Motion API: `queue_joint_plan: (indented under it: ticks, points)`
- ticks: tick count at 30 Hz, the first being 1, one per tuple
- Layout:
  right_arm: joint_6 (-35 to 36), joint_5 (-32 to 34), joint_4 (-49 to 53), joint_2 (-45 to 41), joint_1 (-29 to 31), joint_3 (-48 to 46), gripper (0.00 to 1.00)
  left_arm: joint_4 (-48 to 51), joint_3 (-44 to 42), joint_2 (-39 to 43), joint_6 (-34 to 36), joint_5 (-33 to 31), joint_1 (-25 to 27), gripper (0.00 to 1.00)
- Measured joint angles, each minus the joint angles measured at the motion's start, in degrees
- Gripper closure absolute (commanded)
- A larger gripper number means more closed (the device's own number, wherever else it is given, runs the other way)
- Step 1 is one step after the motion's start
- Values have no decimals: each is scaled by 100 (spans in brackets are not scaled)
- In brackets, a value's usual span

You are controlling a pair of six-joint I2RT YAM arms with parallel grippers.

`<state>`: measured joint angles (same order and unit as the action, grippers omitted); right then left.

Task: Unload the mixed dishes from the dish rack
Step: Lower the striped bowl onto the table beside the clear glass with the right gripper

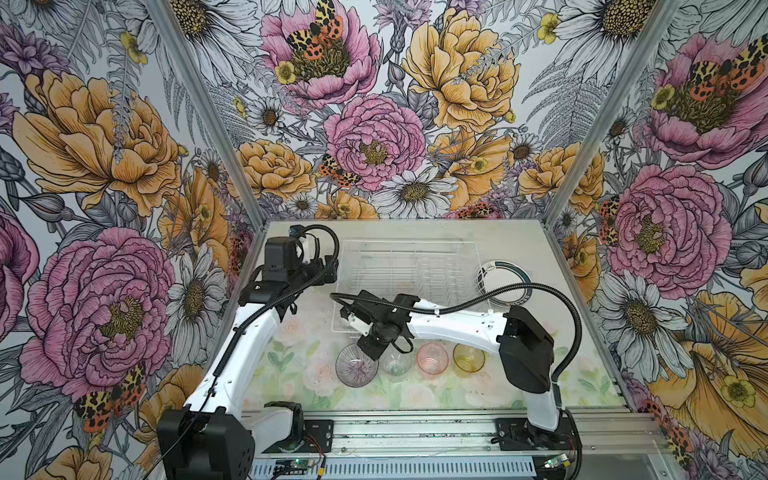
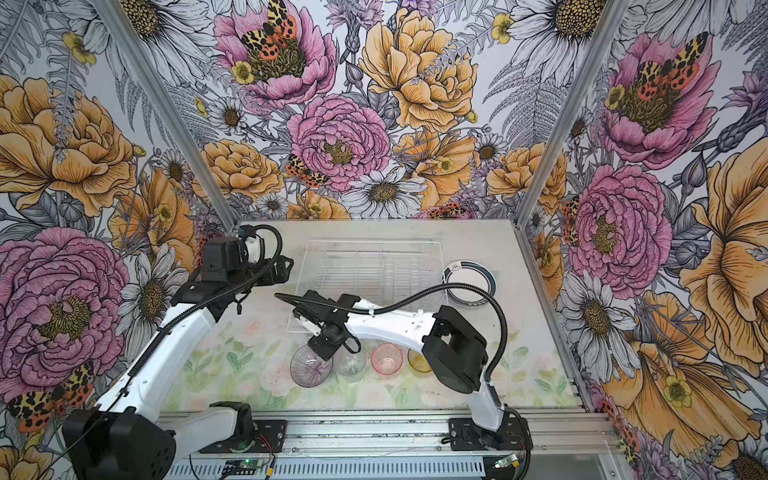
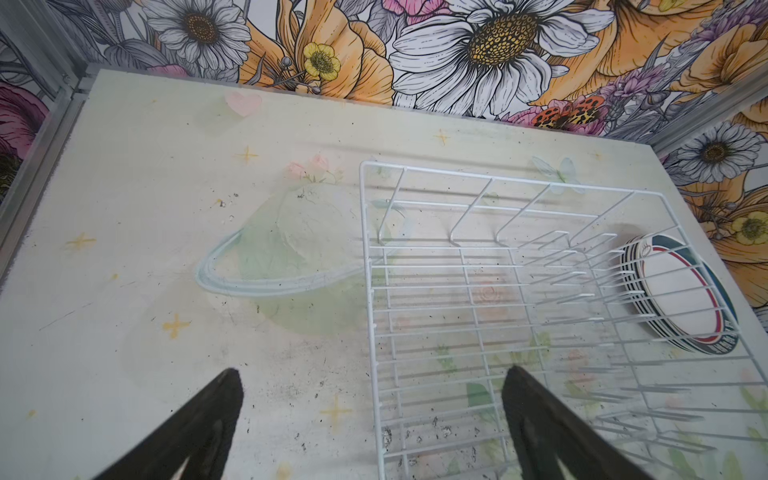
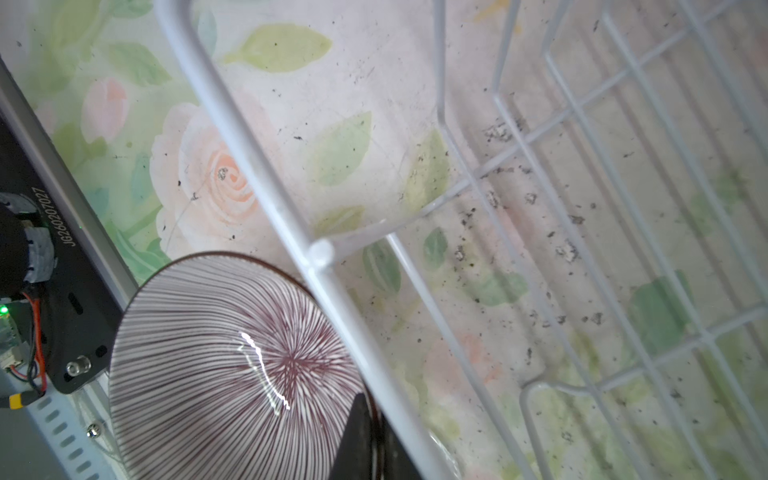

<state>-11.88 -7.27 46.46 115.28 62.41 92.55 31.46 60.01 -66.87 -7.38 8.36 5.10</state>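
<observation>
Left hand point(image 3: 372, 372): two black fingers point(image 3: 216, 415) spread wide apart, holding nothing.
Dish rack point(image 3: 519, 307): white wire; its side rim runs between the fingers, its grid under one of them and on ahead.
Plates point(image 3: 673, 291): white stack with teal-and-red rims, seen through the rack's far wires.
Counter point(image 3: 145, 208): pale flower print, dark specks, under the other finger.
Wall point(image 3: 498, 41): flowered, beyond the counter.

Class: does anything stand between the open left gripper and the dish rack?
Nothing visible does. The left gripper hangs at the left rim of the dish rack, over bare table and wire; the plates lie outside, past its right side.
</observation>
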Motion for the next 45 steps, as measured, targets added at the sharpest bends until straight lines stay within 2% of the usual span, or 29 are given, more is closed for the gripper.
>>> queue_joint_plan:
  ticks: [29,36,45]
  points:
    - [-68,-7,-396,214,55,31,100,-2,0,0,0,4,-4,1]
    - [-68,-2,-409,247,50,31,96,-4,0,0,0,22,-15,1]
    - [-81,-2,-428,249,50,31,85,-4,0,0,2,24,-17,1]
